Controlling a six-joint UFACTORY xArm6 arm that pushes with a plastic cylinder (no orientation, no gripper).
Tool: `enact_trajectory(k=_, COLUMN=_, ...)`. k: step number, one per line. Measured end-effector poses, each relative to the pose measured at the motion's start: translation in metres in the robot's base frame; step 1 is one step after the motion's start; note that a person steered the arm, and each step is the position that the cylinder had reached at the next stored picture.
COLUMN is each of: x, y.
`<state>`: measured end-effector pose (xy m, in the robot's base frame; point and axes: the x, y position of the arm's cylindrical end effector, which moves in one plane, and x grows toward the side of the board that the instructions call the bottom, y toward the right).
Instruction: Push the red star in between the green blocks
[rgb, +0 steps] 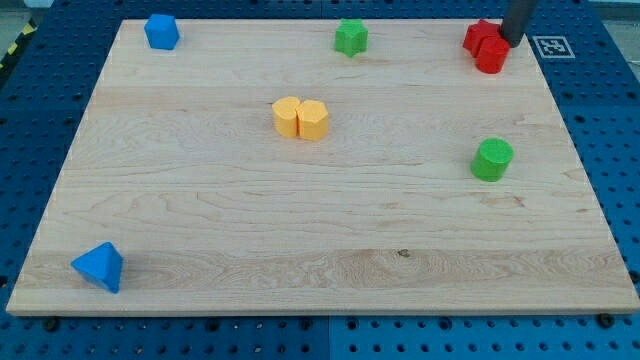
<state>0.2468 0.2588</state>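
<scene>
A red star lies at the view's top right, touching a second red block just below and to its right. My tip stands at the right side of the two red blocks, touching or almost touching them. A green star sits at the top centre. A green cylinder sits at the right, below the red blocks. The wooden board carries all of them.
Two yellow blocks touch each other near the board's middle. A blue block sits at the top left and a blue pyramid-like block at the bottom left. A marker tag lies beside the board's top right corner.
</scene>
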Motion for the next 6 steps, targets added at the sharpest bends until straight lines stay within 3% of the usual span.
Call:
enact_trajectory(k=2, x=0.000, y=-0.039)
enact_trajectory(k=6, x=-0.027, y=-0.042)
